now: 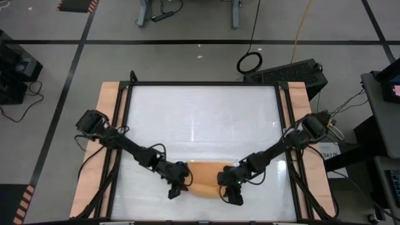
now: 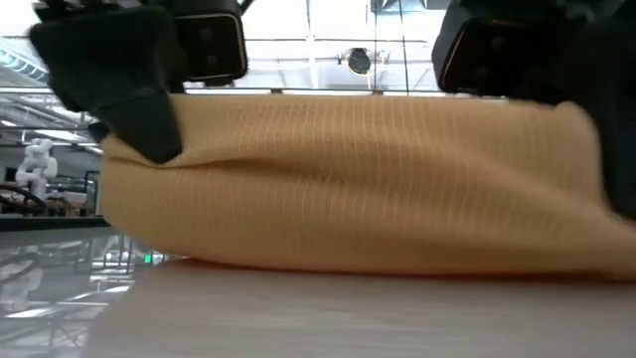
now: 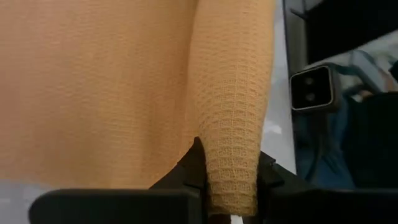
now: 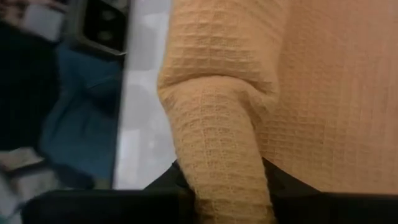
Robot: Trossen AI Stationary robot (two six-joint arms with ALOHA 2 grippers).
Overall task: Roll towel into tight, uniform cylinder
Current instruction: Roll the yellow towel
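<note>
We see the towel [image 1: 203,177] lying near the front edge of the table [image 1: 200,112], bunched into a low folded mound between both arms. The left gripper [image 3: 231,186] is pinched on a fold at its left end, and the right gripper [image 4: 227,186] is clamped on a fold at its right end.

Orange-tan waffle-weave towel [image 1: 203,177], bunched into a low, loosely folded band lying crosswise near the front edge of the white surface [image 1: 200,119]. Long and flat-ish seen level, soft rounded top edge, slight sag toward one end, no tight cylinder so far. A fold of cloth pinched up at each end, standing as a narrow ridge above the rest. Grid texture clearly visible up close.
</note>
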